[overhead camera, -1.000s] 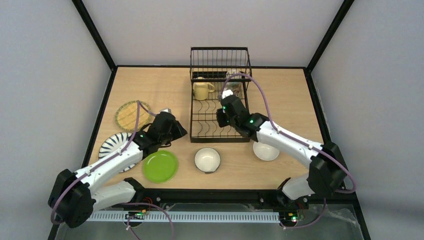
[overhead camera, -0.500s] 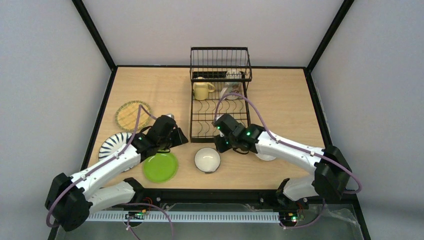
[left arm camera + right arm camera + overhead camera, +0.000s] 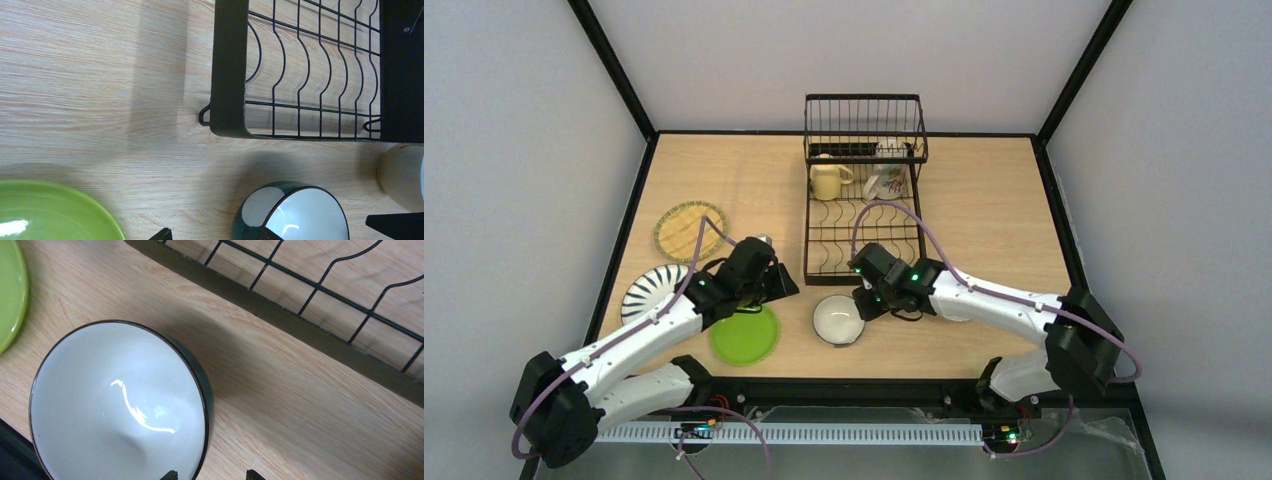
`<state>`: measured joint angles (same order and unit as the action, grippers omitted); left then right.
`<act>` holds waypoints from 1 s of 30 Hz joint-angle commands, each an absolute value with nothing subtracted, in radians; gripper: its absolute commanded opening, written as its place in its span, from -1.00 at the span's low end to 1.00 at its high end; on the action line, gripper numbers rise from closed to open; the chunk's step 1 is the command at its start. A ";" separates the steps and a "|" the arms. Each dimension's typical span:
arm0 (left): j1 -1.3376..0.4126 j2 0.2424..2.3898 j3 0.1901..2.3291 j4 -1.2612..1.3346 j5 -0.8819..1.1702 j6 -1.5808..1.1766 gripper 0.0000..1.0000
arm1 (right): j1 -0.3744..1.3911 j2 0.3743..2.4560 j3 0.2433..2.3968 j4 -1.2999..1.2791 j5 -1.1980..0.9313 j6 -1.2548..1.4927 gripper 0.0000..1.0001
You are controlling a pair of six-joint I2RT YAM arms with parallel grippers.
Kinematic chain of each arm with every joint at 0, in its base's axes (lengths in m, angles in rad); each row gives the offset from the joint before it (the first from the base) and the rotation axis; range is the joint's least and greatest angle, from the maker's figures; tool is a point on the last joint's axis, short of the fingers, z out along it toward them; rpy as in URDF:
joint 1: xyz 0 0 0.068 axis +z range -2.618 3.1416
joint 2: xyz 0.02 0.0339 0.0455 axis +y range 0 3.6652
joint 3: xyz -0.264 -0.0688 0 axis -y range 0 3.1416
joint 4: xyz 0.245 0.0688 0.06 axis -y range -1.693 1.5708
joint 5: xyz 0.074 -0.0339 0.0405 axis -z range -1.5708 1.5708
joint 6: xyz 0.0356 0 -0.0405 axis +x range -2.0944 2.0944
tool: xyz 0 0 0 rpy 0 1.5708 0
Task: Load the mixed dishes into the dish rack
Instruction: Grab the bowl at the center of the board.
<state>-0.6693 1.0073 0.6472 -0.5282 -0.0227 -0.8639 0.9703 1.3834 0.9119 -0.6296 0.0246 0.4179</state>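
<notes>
**Item:** teal-outside bowl [image 3: 117, 405], one of the mixed dishes not yet loaded.
**Location:** upright on the worktop [image 3: 994, 190], middle of the near edge, just short of the near rail of the dish rack [image 3: 849, 225]. The lime green plate [image 3: 746, 335] lies just beside it, toward the near-left corner.

**Right gripper** [image 3: 210, 474]: jaws open, holding nothing, poised at the bowl's right-hand rim. You cannot tell whether one finger sits inside the rim.
**Left gripper** [image 3: 774, 282]: jaws spread wide and empty, near the green plate's far rim.

**Hazards, as judged:**
1. The bowl wall is glossy and sloping. Close off-centre and it may squirt out or tip.
2. If you descend or push before closing, the bowl may skid onto the green plate or toward the near edge.
3. The rack rail is close behind, so a low lift could catch the rim on the wire.
4. Both arms crowd the same spot, so you risk contact between them.
5. The purple cable [image 3: 889, 202] arches over the rack and could snag on the wires near the pale yellow mug [image 3: 827, 181].
</notes>
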 commanded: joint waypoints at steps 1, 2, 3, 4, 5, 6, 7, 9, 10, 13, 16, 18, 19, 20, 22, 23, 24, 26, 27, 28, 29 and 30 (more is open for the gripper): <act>-0.676 0.991 0.629 -0.540 -0.014 -0.867 0.98 | 0.992 1.423 0.894 -0.613 0.018 0.438 0.52; -0.678 0.991 0.628 -0.539 -0.014 -0.867 0.98 | 0.995 1.431 0.894 -0.608 0.019 0.439 0.52; -0.679 0.991 0.626 -0.541 -0.014 -0.867 0.98 | 0.999 1.438 0.894 -0.602 0.019 0.441 0.52; -0.679 0.991 0.626 -0.540 -0.014 -0.867 0.98 | 1.001 1.446 0.894 -0.597 0.017 0.442 0.52; -0.680 0.993 0.623 -0.540 -0.014 -0.867 0.98 | 1.003 1.452 0.895 -0.593 0.016 0.444 0.52; -0.681 0.993 0.622 -0.539 -0.014 -0.867 0.98 | 1.004 1.458 0.896 -0.589 0.016 0.446 0.52; -0.681 0.992 0.618 -0.540 -0.014 -0.867 0.98 | 1.004 1.461 0.896 -0.585 0.018 0.447 0.52; -0.683 0.992 0.614 -0.537 -0.012 -0.869 0.98 | 1.003 1.468 0.896 -0.581 0.022 0.449 0.48; -0.684 0.991 0.612 -0.535 -0.012 -0.870 0.98 | 1.004 1.473 0.895 -0.578 0.026 0.451 0.45; -0.686 0.993 0.604 -0.530 -0.011 -0.872 0.98 | 1.004 1.488 0.886 -0.568 0.022 0.455 0.31; -0.687 0.992 0.601 -0.530 -0.011 -0.872 0.98 | 1.003 1.498 0.874 -0.557 0.013 0.463 0.18; -0.688 0.994 0.600 -0.529 -0.009 -0.871 0.98 | 1.004 1.501 0.866 -0.550 0.013 0.469 0.12; -0.687 0.995 0.597 -0.527 -0.009 -0.870 0.98 | 1.003 1.503 0.863 -0.546 0.014 0.471 0.09; -0.688 0.995 0.598 -0.528 -0.009 -0.870 0.98 | 1.004 1.505 0.861 -0.543 0.014 0.472 0.04; -0.687 0.999 0.597 -0.525 -0.008 -0.868 0.98 | 1.003 1.516 0.859 -0.540 0.012 0.474 -0.04; -0.687 1.000 0.598 -0.525 -0.007 -0.868 0.98 | 1.004 1.520 0.860 -0.537 0.012 0.475 -0.10; -0.687 1.001 0.598 -0.526 -0.006 -0.867 0.98 | 1.003 1.527 0.861 -0.534 0.011 0.476 -0.19; -0.687 1.003 0.599 -0.525 -0.006 -0.867 0.98 | 1.004 1.530 0.861 -0.530 0.014 0.481 -0.38; -0.687 1.005 0.600 -0.526 -0.005 -0.866 0.98 | 1.003 1.532 0.862 -0.529 0.014 0.483 -0.47; -0.687 1.004 0.600 -0.527 -0.006 -0.866 0.98 | 1.004 1.533 0.862 -0.529 0.013 0.486 -0.55; -0.687 1.003 0.600 -0.529 -0.006 -0.865 0.98 | 1.004 1.532 0.862 -0.528 0.012 0.490 -0.65; -0.687 1.003 0.601 -0.529 -0.006 -0.864 0.98 | 1.004 1.531 0.862 -0.527 0.010 0.494 -0.74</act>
